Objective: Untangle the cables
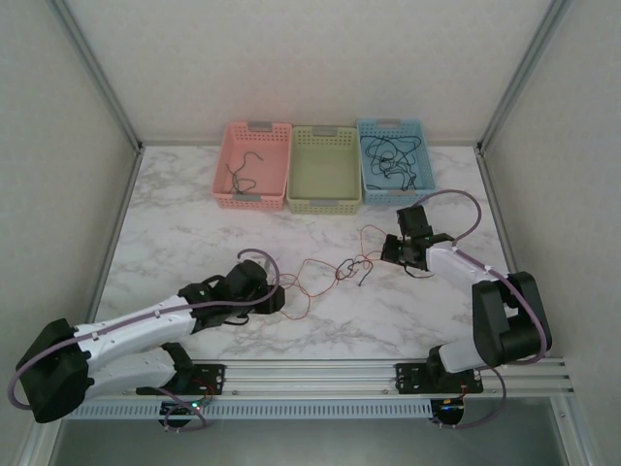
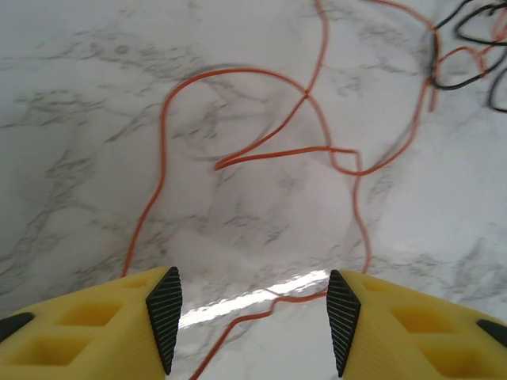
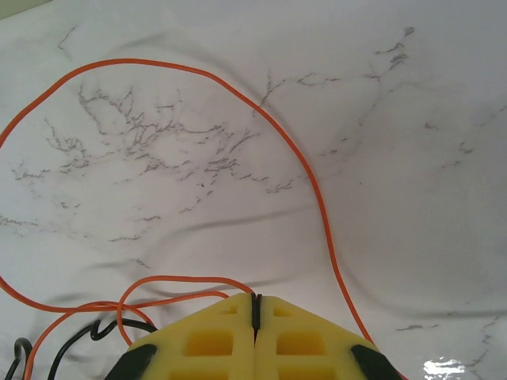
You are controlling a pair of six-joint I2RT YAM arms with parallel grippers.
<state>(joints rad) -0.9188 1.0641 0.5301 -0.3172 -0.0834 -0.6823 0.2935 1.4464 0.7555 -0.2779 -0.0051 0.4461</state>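
Item: cables [image 1: 342, 272], a loose tangle of thin orange, red and black wire. Top view: the bundle lies at mid-frame on the marble table [image 1: 175, 233], between the left gripper [image 1: 277, 299] at its left and the right gripper [image 1: 388, 254] at its upper right. Further wires sit in the pink basket [image 1: 250, 200] and the blue basket [image 1: 392, 194] along the upper edge. Left wrist view: the jaws stand apart and clamp nothing, and the black pads [image 2: 165, 317] flank an orange strand [image 2: 307, 95] that crosses the lower centre. Its loops spread up the frame, and the black strands [image 2: 455, 85] are knotted at upper right. Right wrist view: the jaws are closed tip to tip. The orange strand runs into the seam at lower centre, so I judge it pinched there. Handling: I rate the wire near weightless, limp and springy, and liable to slip from the pads and to drag the whole knot when pulled. Best hold: a single free run of orange well clear of the black knot, drawn gently.
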